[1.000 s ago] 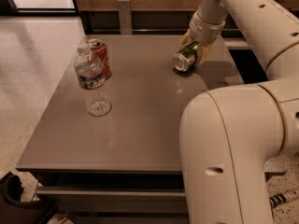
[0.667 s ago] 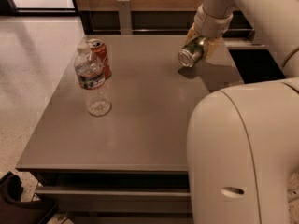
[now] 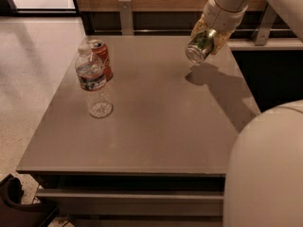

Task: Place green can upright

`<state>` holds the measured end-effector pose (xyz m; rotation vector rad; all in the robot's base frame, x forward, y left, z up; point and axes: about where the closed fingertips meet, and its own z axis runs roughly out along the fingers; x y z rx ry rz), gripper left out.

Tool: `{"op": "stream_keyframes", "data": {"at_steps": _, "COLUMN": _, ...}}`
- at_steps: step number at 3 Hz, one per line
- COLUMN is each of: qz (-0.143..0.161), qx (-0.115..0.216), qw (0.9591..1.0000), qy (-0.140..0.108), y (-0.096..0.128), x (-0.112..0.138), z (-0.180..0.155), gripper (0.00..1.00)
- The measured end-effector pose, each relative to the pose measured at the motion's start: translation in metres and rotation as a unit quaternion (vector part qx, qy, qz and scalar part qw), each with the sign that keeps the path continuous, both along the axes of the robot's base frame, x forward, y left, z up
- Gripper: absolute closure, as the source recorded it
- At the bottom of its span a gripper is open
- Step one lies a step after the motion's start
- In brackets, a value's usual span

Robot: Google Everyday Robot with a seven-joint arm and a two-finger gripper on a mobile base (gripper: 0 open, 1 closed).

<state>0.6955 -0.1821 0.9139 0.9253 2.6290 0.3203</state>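
The green can (image 3: 200, 45) is dark green with a silver end facing the camera. It is tilted on its side and held in the air above the far right part of the grey table (image 3: 156, 122). My gripper (image 3: 208, 36) is shut on the green can, its pale fingers on either side of the can's body. The can's shadow falls on the table just below and to the right.
A clear water bottle (image 3: 93, 86) stands upright at the table's left. A red-orange soda can (image 3: 101, 58) stands just behind it. My white arm base (image 3: 265, 169) fills the lower right. A wooden wall and metal rail run behind the table.
My gripper has lifted the green can off the table surface and raised it. The bottle and the red can have not moved.
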Motion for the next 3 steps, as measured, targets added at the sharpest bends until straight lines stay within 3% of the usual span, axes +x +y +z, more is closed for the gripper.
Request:
{"op": "stream_keyframes", "data": {"at_steps": 1, "qz": 0.089, "qx": -0.025, "qw": 0.9928, "qy": -0.076, "y": 0.003, "x": -0.008, "z": 0.031, "gripper": 1.00}}
{"op": "stream_keyframes", "data": {"at_steps": 2, "qz": 0.162, "qx": -0.048, "qw": 0.9767, "qy": -0.132, "y": 0.007, "x": -0.009, "z": 0.049, "gripper": 1.00}}
{"op": "stream_keyframes", "data": {"at_steps": 3, "qz": 0.227, "qx": -0.064, "qw": 0.9558, "qy": -0.175, "y": 0.010, "x": -0.003, "z": 0.057, "gripper": 1.00}}
